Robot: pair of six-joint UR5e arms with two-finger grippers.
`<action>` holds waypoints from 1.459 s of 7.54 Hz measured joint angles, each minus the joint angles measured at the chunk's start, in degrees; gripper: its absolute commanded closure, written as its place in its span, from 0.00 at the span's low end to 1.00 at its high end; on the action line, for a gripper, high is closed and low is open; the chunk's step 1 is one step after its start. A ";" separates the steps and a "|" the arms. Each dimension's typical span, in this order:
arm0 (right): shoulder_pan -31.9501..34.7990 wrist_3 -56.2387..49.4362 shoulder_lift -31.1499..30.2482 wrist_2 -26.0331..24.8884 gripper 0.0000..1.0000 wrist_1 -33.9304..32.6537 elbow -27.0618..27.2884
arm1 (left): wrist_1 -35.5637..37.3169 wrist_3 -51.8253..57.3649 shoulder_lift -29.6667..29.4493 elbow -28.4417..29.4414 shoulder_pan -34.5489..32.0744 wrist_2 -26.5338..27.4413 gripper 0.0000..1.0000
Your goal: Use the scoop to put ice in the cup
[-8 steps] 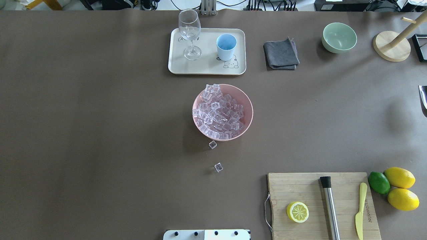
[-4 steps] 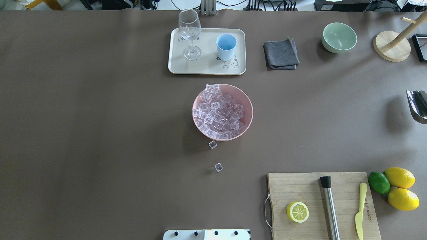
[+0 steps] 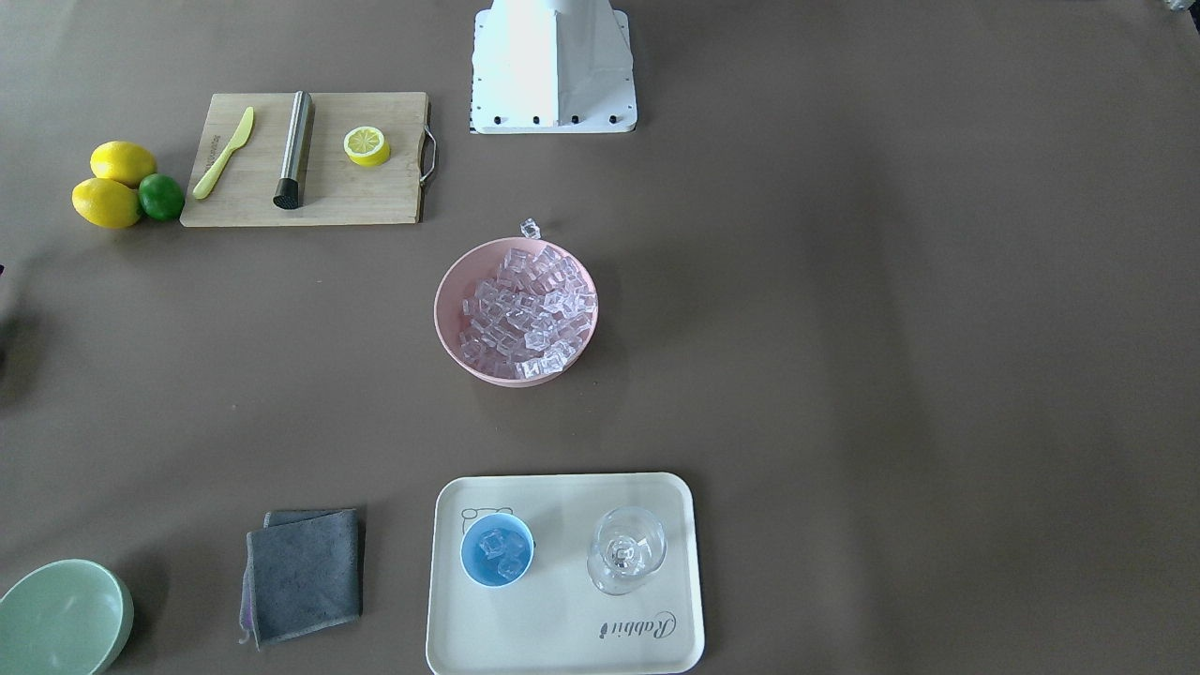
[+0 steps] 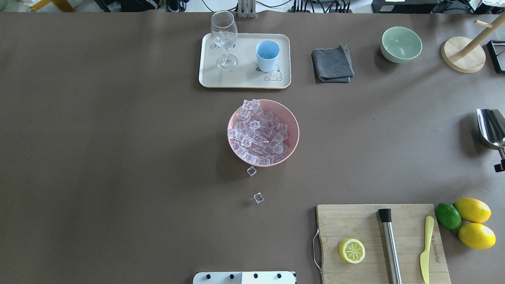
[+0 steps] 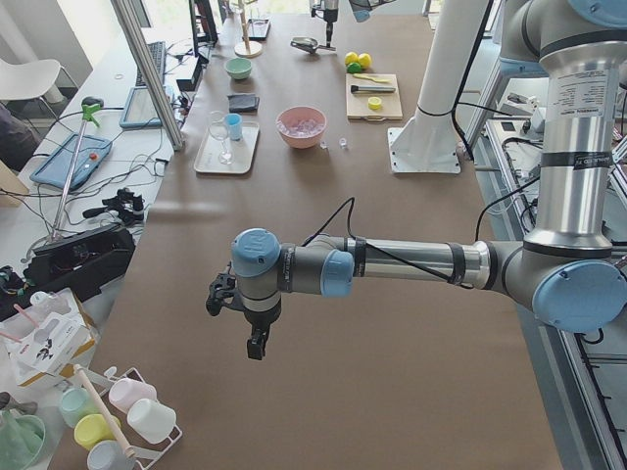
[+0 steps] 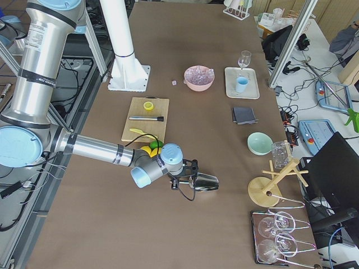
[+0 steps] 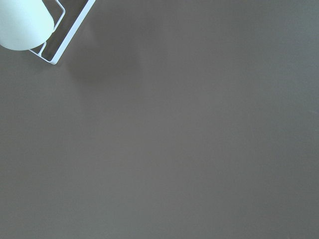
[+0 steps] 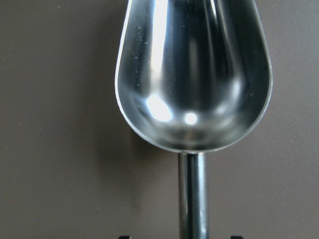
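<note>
The silver scoop (image 4: 490,127) rests on the table at the far right edge. It fills the right wrist view (image 8: 194,74) and its trough is empty. My right gripper (image 8: 192,235) is opening around its thin handle and shows at the overhead view's edge (image 4: 500,165). The ice (image 4: 258,132) is piled in the pink bowl (image 4: 295,136), with two loose cubes (image 4: 251,170) on the table near it. The light-blue cup (image 3: 497,551) stands on the cream tray (image 3: 562,637) and holds a few cubes. My left gripper (image 5: 257,345) shows only in the exterior left view, far from these; it is open.
A wine glass (image 4: 225,39) stands on the tray beside the cup. A grey cloth (image 4: 332,64), a green bowl (image 4: 401,44) and a wooden stand (image 4: 463,55) lie at the back right. A cutting board (image 4: 371,225) with half a lemon, steel cylinder and knife is front right, beside lemons (image 4: 473,211).
The scoop has moved in from the right edge toward the left, so more of it and the tip of my right gripper now show. Nothing else has moved.
</note>
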 measured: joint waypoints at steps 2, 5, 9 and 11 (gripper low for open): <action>0.18 -3.29 0.64 3.10 0.02 -4.02 1.69 | 0.11 0.00 -0.22 0.11 0.31 0.00 0.01; 7.77 -23.59 1.79 3.87 0.01 -31.68 14.14 | 3.63 0.31 -1.19 -0.19 0.36 0.00 0.01; 21.43 -40.91 3.62 3.80 0.01 -51.20 19.05 | 4.40 0.44 -1.53 -0.14 0.37 0.00 0.01; 22.75 -42.20 3.53 2.91 0.01 -51.65 18.84 | 4.41 0.50 -1.58 -0.19 0.36 0.00 0.01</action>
